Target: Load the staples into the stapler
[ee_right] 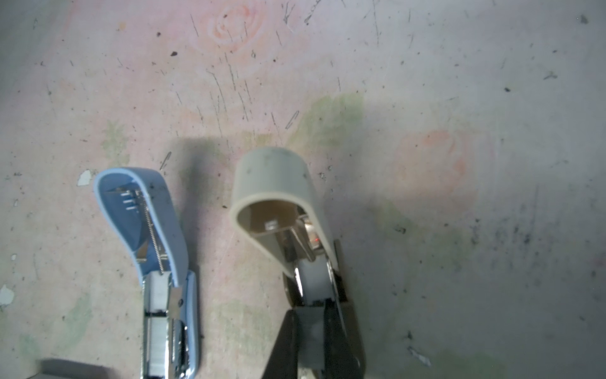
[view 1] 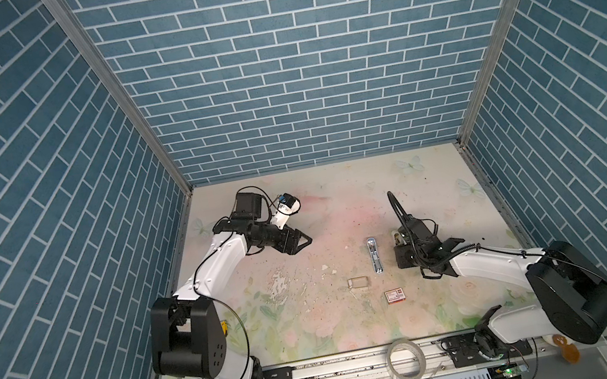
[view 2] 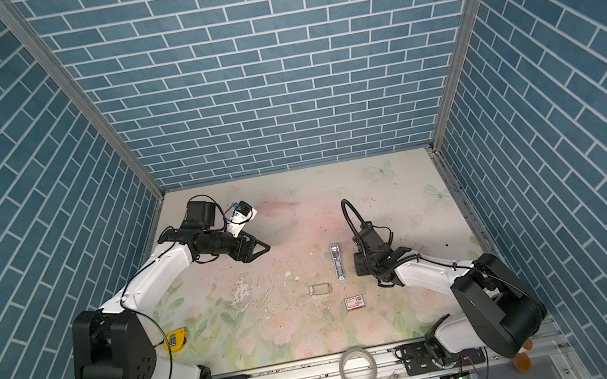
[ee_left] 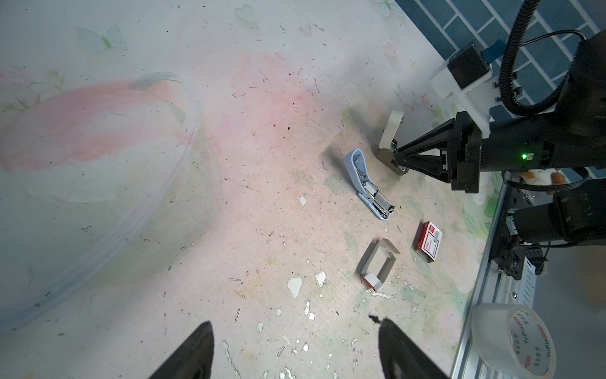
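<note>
Staples (ee_right: 157,344), or what looks like a silvery strip of them, sit in the open channel of the blue stapler (view 1: 374,256). It lies flat on the worktop (view 1: 340,213), right of the middle, lid laid back toward the far edge, which I'd say is so the channel faces up for loading. Just beside it, toward the right edge, the right jaws are at the channel of a beige stapler (ee_right: 278,197). Its lid stands tilted up, and the jaws are forward of the hinge. I cannot tell whether its base touches the worktop. Over toward the far left corner the left jaws hang apart and empty, well clear of both staplers, likely parked so as not to crowd the work. Nearer the front edge the white-and-red box (view 1: 394,295) lies beside an open cardboard sleeve (view 1: 358,282), so the supply is close at hand. My read is that the blue one looks filled and the beige one is being steadied. Whether the beige one holds a strip is hidden behind the jaws.
</note>
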